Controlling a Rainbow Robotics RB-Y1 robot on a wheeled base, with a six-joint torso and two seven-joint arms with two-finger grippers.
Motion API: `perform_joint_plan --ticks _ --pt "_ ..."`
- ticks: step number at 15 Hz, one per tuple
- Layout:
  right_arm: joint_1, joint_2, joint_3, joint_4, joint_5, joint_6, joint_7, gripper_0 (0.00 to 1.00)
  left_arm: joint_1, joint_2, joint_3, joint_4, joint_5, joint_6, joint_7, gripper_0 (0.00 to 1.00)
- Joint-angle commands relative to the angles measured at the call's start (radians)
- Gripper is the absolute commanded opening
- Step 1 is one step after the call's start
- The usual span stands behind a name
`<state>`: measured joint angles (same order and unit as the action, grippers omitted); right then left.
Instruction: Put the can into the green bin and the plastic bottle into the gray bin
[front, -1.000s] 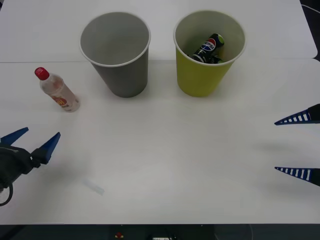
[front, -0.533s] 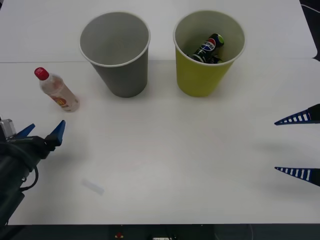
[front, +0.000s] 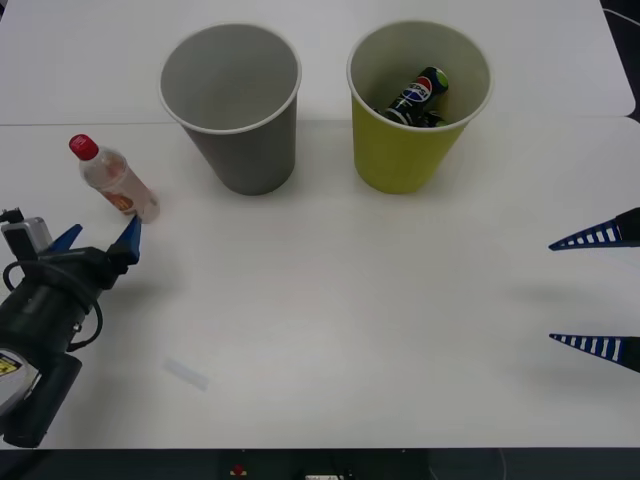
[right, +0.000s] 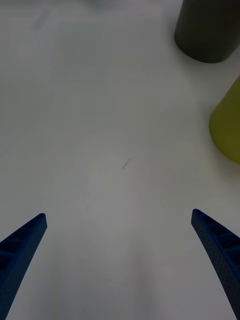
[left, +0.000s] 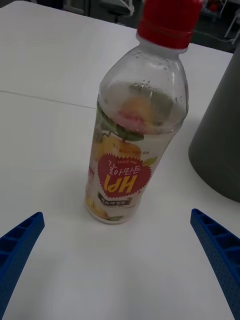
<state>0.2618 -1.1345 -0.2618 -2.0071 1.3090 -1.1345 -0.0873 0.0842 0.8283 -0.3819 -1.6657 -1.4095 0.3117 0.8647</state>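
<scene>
The plastic bottle (front: 115, 180) (left: 135, 130), clear with a red cap and an orange-red label, stands upright at the table's left. My left gripper (front: 99, 240) (left: 120, 270) is open just in front of it, nothing between the fingers. The dark Pepsi can (front: 418, 96) lies inside the green bin (front: 415, 150) (right: 229, 125). Left of that stands the gray bin (front: 245, 140) (right: 207, 30) (left: 220, 150), empty. At the right edge, my right gripper (front: 598, 292) (right: 120, 260) is open over bare table.
A small clear scrap (front: 187, 374) lies on the white table (front: 350, 300) near the front left. A seam (front: 60, 124) runs across the table at the bins' height.
My left gripper has moved forward and slightly right toward the bottle, still open. The right arm, bins, can and bottle have not moved.
</scene>
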Motion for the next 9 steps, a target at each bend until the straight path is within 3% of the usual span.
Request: perform_joint_plan --ticks 1,6,9 --pt "0.0 0.0 0.0 0.0 0.0 0.0 0.0 1.0 -0.073 -0.009 -0.063 0.092 -0.166 0.067 0.16 1.0" --pt "0.0 0.0 0.0 0.0 0.0 0.0 0.0 1.0 -0.198 -0.078 -0.118 0.279 -0.378 0.127 0.339 1.0" --pt "0.0 0.0 0.0 0.0 0.0 0.0 0.0 1.0 -0.256 -0.123 -0.12 0.353 -0.396 0.135 0.339 1.0"
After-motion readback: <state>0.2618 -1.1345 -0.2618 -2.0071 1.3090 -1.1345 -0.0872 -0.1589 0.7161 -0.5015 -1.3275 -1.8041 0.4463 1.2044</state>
